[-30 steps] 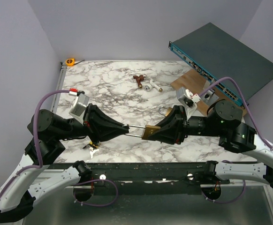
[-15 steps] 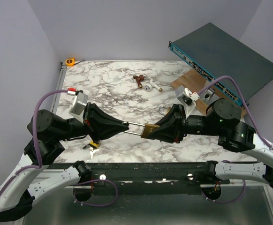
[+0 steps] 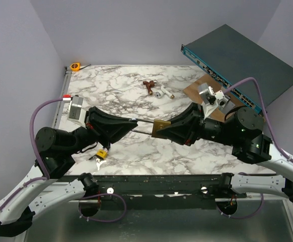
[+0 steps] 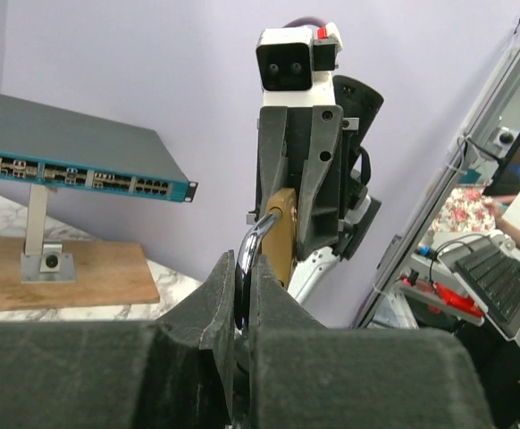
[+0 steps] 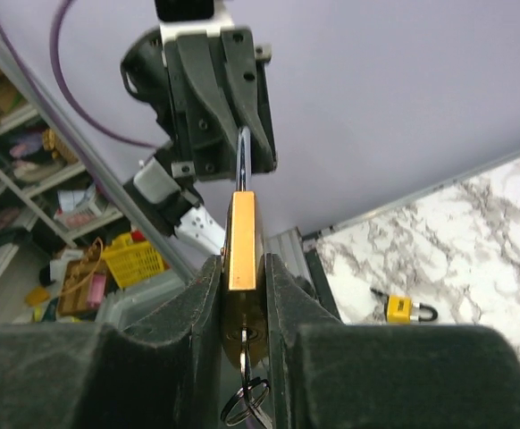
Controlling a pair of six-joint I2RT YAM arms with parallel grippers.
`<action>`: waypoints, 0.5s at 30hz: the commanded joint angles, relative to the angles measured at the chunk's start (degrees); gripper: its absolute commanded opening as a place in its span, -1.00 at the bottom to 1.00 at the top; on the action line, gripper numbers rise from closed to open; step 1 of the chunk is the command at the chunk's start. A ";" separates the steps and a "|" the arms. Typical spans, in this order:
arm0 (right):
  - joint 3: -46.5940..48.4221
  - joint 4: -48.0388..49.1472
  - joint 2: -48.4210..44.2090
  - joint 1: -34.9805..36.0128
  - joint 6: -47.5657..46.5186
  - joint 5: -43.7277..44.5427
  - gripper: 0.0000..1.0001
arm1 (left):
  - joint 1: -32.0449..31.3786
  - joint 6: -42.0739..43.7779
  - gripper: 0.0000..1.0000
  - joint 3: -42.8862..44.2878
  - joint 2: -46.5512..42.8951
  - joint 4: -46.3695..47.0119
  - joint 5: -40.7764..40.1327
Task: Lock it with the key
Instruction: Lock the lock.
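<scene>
Right end effector (image 3: 160, 132) clamping brass padlock (image 5: 241, 234), key (image 5: 246, 384) in it, left end effector (image 3: 133, 124) pinching shackle (image 4: 249, 247), yellow padlock (image 3: 102, 153) nearby.

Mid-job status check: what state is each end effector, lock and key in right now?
Left end effector: shut on the shackle.
Right end effector: shut on the brass padlock.
Brass padlock: held in the air between both arms; locked or not, cannot tell.
Key: apparently inserted in the brass padlock's underside, ring dangling.
Yellow padlock: lying on the table, shackle apparently closed.
Loose keys: lying beside the yellow padlock.
</scene>
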 commanded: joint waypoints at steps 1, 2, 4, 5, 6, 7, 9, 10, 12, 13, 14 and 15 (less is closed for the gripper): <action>-0.26 19.58 8.00 -0.45 1.46 11.03 -0.99 | -6.30 -3.48 -1.00 -5.06 6.15 -11.36 12.10; -0.01 19.39 8.39 -0.49 1.46 11.17 -0.99 | -6.73 -3.32 -1.00 -4.83 6.28 -11.56 11.97; 0.43 18.97 9.09 -0.49 1.46 11.00 -0.99 | -7.39 -2.96 -1.00 -4.51 6.63 -11.98 11.41; 0.75 18.77 9.42 -0.52 1.46 10.90 -0.99 | -7.58 -2.80 -1.00 -4.38 6.81 -12.10 11.36; 0.89 18.62 9.73 -0.44 1.70 10.58 -0.99 | -7.75 -2.77 -1.00 -4.25 6.86 -12.21 11.07; 0.94 18.40 9.98 -0.49 1.81 10.32 -0.98 | -7.77 -2.76 -1.00 -4.16 6.77 -12.20 10.73; 1.02 17.61 10.60 -0.50 2.08 9.30 -0.98 | -7.78 -2.21 -1.00 -3.19 6.56 -13.14 9.32; 0.98 17.18 10.86 -0.51 2.22 8.61 -0.99 | -7.77 -2.16 -1.00 -2.66 6.42 -13.62 8.17; 1.06 15.43 11.38 -0.50 2.55 7.47 -0.99 | -7.77 -1.63 -1.00 -0.98 6.03 -15.18 4.20; 0.95 14.44 11.50 -0.51 2.77 7.44 -0.99 | -7.77 -1.34 -1.00 0.20 5.90 -16.25 2.13; 0.62 13.74 11.45 -0.47 2.86 7.51 -0.99 | -7.64 -1.17 -1.00 1.01 5.73 -16.80 0.61; 0.34 13.19 11.16 -0.50 2.98 7.72 -0.99 | -7.45 -1.27 -1.00 1.81 5.51 -17.44 -1.24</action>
